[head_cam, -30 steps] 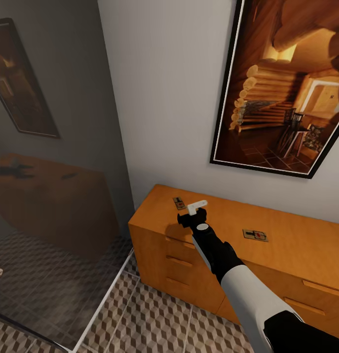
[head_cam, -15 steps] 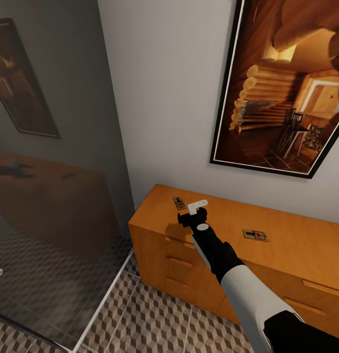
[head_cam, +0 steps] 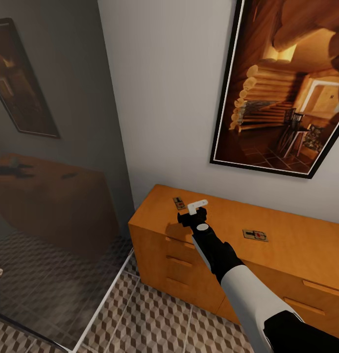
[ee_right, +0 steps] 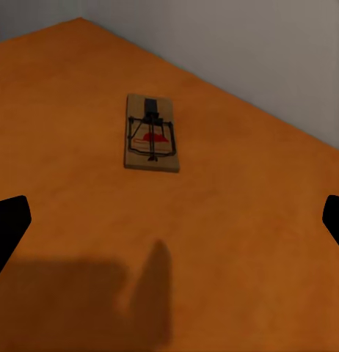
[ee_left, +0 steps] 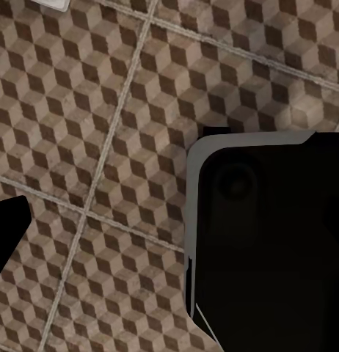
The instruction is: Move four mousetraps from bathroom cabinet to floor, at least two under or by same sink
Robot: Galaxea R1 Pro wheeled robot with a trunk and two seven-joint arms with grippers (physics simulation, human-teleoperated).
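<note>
My right gripper hangs open above the cabinet; the trap lies at twelve o'clock, so I should advance, lower squarely, then close across its board.

Two mousetraps lie flat on the orange-brown cabinet top, well apart — one mousetrap near its left back corner, the other mousetrap further right; each a tan board with dark wire and a red spot — cube-patterned bathroom floor below

Warm dim render, slightly soft; claw shadow on cabinet top; glass reflections left.
</note>
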